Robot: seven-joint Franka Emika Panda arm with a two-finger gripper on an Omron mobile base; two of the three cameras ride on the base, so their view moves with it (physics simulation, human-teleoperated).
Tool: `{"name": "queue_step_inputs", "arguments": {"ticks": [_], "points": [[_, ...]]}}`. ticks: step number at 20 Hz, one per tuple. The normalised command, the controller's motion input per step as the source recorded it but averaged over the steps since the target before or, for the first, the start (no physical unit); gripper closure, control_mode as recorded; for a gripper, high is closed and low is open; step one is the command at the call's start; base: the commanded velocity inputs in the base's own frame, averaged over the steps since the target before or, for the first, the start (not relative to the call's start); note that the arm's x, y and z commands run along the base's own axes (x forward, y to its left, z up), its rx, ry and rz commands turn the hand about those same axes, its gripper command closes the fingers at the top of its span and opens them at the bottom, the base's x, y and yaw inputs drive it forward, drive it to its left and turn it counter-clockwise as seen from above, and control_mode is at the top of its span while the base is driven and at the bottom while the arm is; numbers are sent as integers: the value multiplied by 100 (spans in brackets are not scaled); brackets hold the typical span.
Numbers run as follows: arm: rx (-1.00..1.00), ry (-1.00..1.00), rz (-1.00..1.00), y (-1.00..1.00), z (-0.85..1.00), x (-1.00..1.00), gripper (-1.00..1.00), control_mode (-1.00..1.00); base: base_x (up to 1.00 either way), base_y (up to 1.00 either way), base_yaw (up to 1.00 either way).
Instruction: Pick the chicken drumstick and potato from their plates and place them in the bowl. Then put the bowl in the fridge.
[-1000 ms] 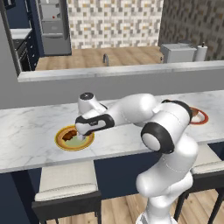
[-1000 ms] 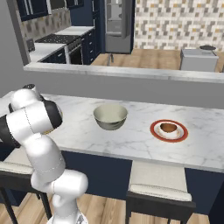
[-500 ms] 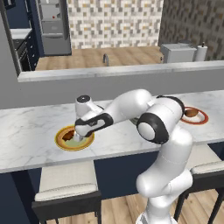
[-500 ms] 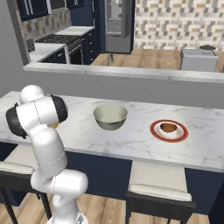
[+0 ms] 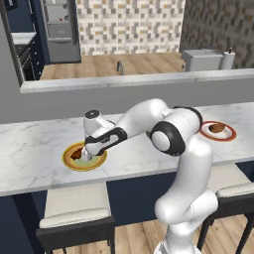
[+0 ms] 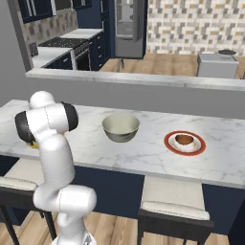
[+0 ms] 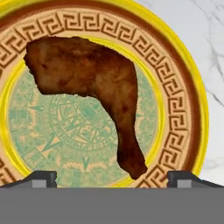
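Fingers: your fingers (image 7: pixel 112 177) are wide open, one tip on each side of the thin end of the chicken drumstick (image 7: pixel 94 87), holding nothing.
Drumstick: it lies on the yellow-rimmed plate (image 5: pixel 67 162) on the bench (image 5: pixel 30 149).
Bowl: you see the bowl (image 6: pixel 121 127) standing apart, beside the red plate (image 6: pixel 201 143).

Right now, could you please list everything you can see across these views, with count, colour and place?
chicken drumstick: one, dark reddish-brown, on the yellow-rimmed plate
yellow-rimmed plate: one, pale green centre, counter left
bowl: one, cream inside, counter middle
red-rimmed plate: one, white centre, counter right
potato: one, brown, on the red-rimmed plate
counter: one, white marble
stools: two, pale seats, under the counter
fridge: one, grey, far back
hand: one, open, low over the drumstick
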Motion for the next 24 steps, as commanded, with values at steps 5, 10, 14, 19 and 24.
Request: {"name": "queue_step_inputs", "arguments": {"ticks": [5, 10, 14, 19, 24], "points": [[0, 9, -1, 5, -14, 25, -100, -100, 0, 0, 0], [0, 11, 0, 3, -11, 23, -100, -100, 0, 0, 0], [0, 9, 0, 2, -11, 21, -100, -100, 0, 0, 0], [0, 2, 0, 4, -12, 10, -100, -100, 0, 0, 0], [0, -1, 0, 11, -24, -8, 100, -100, 0, 0, 0]]}}
